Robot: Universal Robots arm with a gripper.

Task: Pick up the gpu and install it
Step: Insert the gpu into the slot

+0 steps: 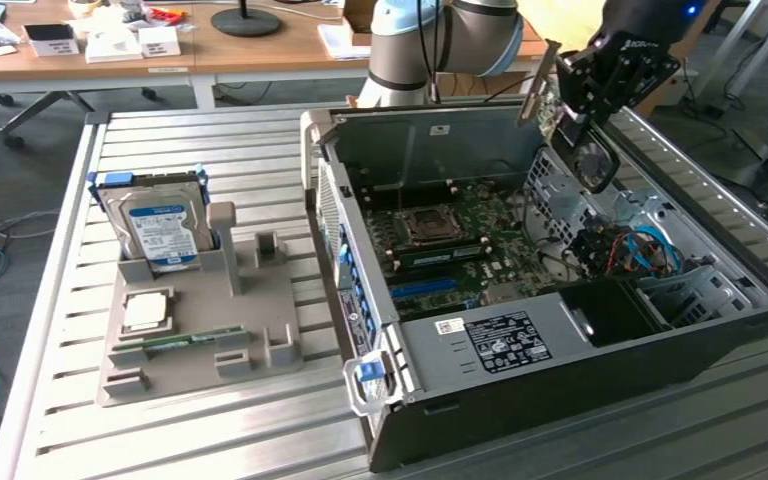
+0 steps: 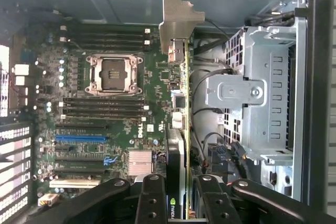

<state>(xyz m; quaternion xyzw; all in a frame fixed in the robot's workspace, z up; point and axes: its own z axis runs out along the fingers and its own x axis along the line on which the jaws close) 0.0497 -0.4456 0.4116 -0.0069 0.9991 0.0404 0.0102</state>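
Slatted table [image 1: 224, 440], open case [image 1: 598, 400] on it. Gripper [image 1: 584, 105] clamped on gpu [image 1: 595, 160] above motherboard [image 1: 478, 250]. Tilt could snag it on the cage [image 2: 262, 93]

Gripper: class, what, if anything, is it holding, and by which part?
The gripper holds the gpu edge-on over the open computer case, fingers clamped on its faces near the middle of its length.

A: Exterior cam?
B: High up, angled down on the table [image 1: 224, 430], mid range; the open computer case [image 1: 704, 345] sits right of frame centre.
A: Wrist?
B: Close, facing straight into that case, along the gpu [image 2: 175, 153] clamped in the gripper [image 2: 181, 195].
A: Shared?
B: The motherboard [image 1: 478, 235] and the case interior.
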